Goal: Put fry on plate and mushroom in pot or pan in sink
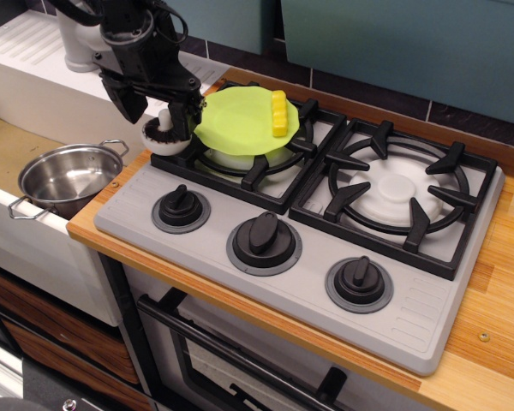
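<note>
**Yellow fry on plate, mushroom at stove corner under gripper**

Counts: one fry (279, 113), one plate (240, 124), one mushroom (161, 130), one pot (67, 178), one sink (8, 154).

- Fry lies on the lime-green plate, toward its right rim.
- Plate sits tilted on the left burner grate (257, 167), left edge touching or overlapping the gripper's right finger.
- Mushroom sits gills-up, stem upward, at the back-left corner of the stove top (265, 282), just left of the plate.
- Black gripper (158, 107) is low over the mushroom, fingers spread apart on either side of the stem. Can't tell if either finger touches it; nothing is lifted.
- Steel pot stands in the sink basin, near the counter edge, nothing visible inside, well apart from the mushroom.

Surroundings: two burner grates, second one (398, 193) bare on the right. Three black knobs (264, 235) in a row along the front. Grey faucet base (79, 43) behind the arm, partly hidden by it. Wooden counter (497, 282) runs around the stove; oven door handle (240, 360) below.
</note>
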Tool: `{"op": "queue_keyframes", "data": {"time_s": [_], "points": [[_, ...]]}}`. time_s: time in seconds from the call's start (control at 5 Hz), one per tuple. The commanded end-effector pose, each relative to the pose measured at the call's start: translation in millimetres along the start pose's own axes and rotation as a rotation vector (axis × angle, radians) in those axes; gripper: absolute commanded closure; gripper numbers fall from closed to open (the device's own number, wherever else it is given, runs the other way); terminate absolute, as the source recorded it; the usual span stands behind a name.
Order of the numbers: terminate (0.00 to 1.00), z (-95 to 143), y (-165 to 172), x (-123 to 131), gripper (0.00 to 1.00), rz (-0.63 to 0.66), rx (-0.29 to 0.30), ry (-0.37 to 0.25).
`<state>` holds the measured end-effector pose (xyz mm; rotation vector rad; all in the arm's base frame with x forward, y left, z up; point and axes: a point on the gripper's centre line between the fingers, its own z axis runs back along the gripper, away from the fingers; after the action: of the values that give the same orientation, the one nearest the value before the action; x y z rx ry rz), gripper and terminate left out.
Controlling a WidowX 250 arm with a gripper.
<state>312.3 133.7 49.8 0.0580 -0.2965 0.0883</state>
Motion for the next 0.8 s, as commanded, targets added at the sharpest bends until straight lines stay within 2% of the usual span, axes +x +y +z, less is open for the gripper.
{"op": "queue_keyframes", "data": {"time_s": [0.0,0.4,0.6], "points": [[0.00,1.2,5.9,6.2,0.00,0.008,0.009,-0.033],[0.00,-3.7,3.3,5.0,0.00,0.013,-0.002,-0.025],[0.00,-4.5,-0.4,5.0,1.00,0.030,0.001,-0.005]]}}
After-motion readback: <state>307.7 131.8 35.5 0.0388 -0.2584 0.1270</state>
